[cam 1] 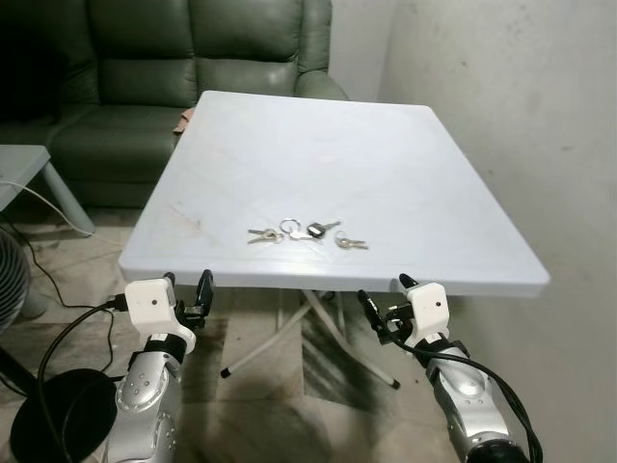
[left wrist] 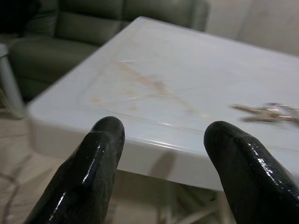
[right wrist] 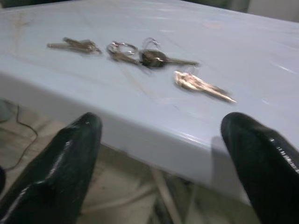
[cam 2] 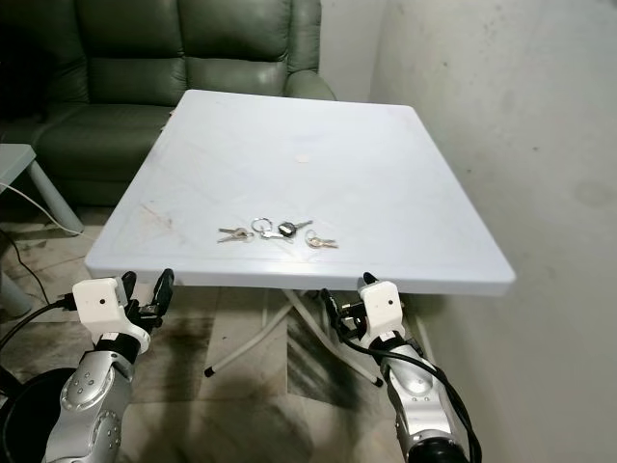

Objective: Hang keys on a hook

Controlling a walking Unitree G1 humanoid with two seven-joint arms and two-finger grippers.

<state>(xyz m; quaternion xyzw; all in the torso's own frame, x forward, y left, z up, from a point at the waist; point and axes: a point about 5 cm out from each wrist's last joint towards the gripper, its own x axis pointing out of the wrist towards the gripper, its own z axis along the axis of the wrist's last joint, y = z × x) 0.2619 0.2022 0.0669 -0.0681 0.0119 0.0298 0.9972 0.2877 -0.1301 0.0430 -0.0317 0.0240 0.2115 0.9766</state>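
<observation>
A bunch of keys (cam 1: 307, 232) on rings lies near the front edge of the white table (cam 1: 386, 164); one key has a black head. The keys (right wrist: 145, 58) show again in the right wrist view, beyond the table edge. My left gripper (cam 1: 190, 294) hangs open just in front of the table's front left edge. My right gripper (cam 1: 383, 301) is open too, in front of the edge to the right of the keys. Nothing sits between either pair of fingers (left wrist: 88, 172). I see no hook.
A dark green sofa (cam 1: 164, 87) stands behind the table. A white wall (cam 1: 521, 116) runs along the right. A grey side table (cam 1: 19, 169) and cables (cam 1: 58, 207) are at the left, with a fan base (cam 1: 48, 415) on the floor. Folding legs (cam 1: 289, 333) cross under the table.
</observation>
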